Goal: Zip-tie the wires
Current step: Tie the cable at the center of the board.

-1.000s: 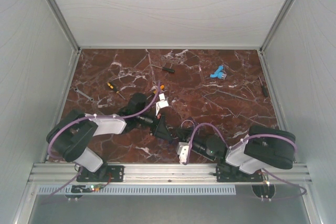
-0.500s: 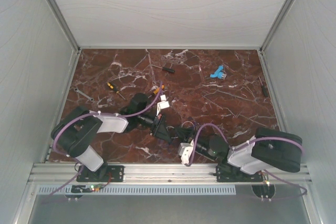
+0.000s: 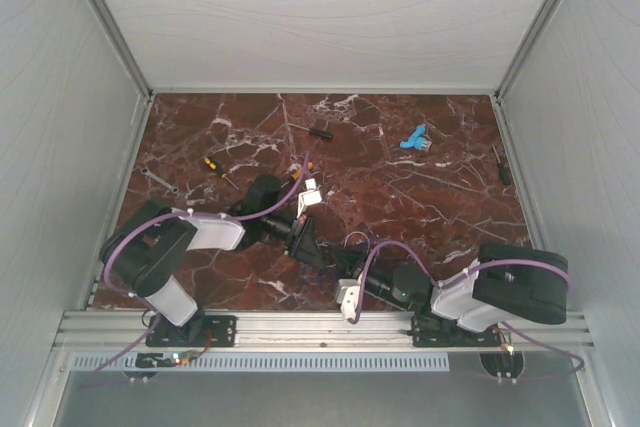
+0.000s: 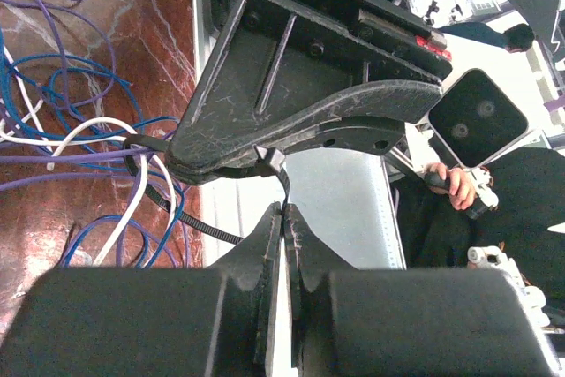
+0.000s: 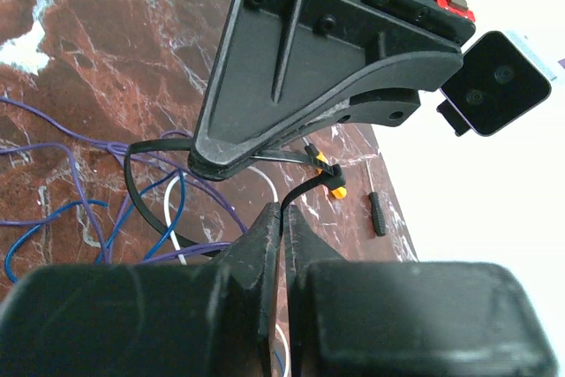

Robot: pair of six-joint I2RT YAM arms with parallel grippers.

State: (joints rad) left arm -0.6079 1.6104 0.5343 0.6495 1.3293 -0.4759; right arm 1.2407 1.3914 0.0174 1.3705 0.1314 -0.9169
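The left gripper is clamped on a thin black zip tie. The right gripper, tip to tip with it, pinches the same strap. The tie's loop circles the wires, a purple, blue and white tangle lying on the marble table near the middle of its near edge, between the two arms.

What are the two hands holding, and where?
One thin black plastic zip tie, looped around the purple, blue and white wires. The left hand and the right hand each pinch its strap beside the closure.
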